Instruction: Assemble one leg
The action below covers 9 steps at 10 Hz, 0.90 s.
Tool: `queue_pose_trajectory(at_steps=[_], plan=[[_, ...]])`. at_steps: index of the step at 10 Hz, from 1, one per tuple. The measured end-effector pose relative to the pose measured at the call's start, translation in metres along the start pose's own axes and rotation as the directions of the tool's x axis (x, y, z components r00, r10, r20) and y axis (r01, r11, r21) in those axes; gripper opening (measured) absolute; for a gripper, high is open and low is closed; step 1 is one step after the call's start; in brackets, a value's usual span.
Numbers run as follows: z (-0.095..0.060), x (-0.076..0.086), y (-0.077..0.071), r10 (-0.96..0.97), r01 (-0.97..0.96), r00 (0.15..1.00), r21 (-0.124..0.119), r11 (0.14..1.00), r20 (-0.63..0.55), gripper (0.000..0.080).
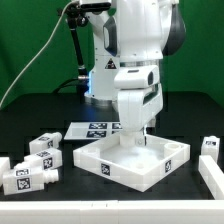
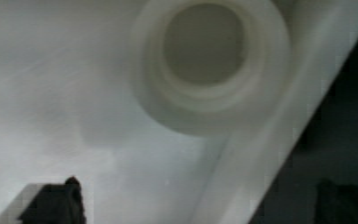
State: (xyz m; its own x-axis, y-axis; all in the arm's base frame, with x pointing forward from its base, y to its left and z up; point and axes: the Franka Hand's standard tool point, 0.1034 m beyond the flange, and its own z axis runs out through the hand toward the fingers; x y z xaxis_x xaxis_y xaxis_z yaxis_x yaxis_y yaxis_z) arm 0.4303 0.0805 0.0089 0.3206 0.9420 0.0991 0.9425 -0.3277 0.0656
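arm (image 1: 135, 60) upright, wrist lowered into the white tray (image 1: 150, 172); fingers (image 1: 135, 138) open.

Four legs (image 1: 46, 141) (image 1: 40, 161) (image 1: 24, 179) (image 1: 209, 146), one tray (image 1: 130, 172), one marker board (image 1: 90, 128)

The black matte tabletop (image 1: 40, 115) carries a large white square plastic tray (image 1: 125, 173) near the middle of its front edge. Just behind the tray lies the flat white marker board (image 1: 92, 128). Toward the edge at the exterior view's left lie several small white plastic tagged legs (image 1: 42, 160). Toward the opposite edge lies one white tagged piece (image 1: 209, 147).
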Motion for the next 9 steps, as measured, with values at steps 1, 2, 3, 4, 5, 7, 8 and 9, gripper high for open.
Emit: queue_pose_trajectory(at_steps=[1, 2, 3, 4, 5, 7, 8, 9], plan=[[0.0001, -0.0005, 0.0003, 0.001, -0.001, 1.000, 0.000, 1.000, 0.001, 0.0649], [0.0001, -0.0011, 0.0005, 0.002, -0.002, 1.000, 0.000, 1.000, 0.001, 0.0524], [0.0002, -0.0025, 0.0010, 0.004, -0.004, 1.000, 0.000, 1.000, 0.002, 0.0380], [0.0001, -0.0049, 0.0022, 0.004, -0.004, 1.000, -0.001, 1.000, 0.003, 0.0246], [0.0002, -0.0071, 0.0030, 0.009, -0.009, 1.000, 0.000, 1.000, 0.003, 0.0246], [0.0004, -0.0064, 0.0022, 0.009, -0.009, 1.000, 0.001, 1.000, 0.003, 0.0054], [0.0004, -0.0068, 0.0024, 0.010, -0.010, 1.000, 0.001, 1.000, 0.004, 0.0054], [0.0004, -0.0068, 0.0024, 0.010, -0.010, 1.000, 0.001, 1.000, 0.004, 0.0054]])
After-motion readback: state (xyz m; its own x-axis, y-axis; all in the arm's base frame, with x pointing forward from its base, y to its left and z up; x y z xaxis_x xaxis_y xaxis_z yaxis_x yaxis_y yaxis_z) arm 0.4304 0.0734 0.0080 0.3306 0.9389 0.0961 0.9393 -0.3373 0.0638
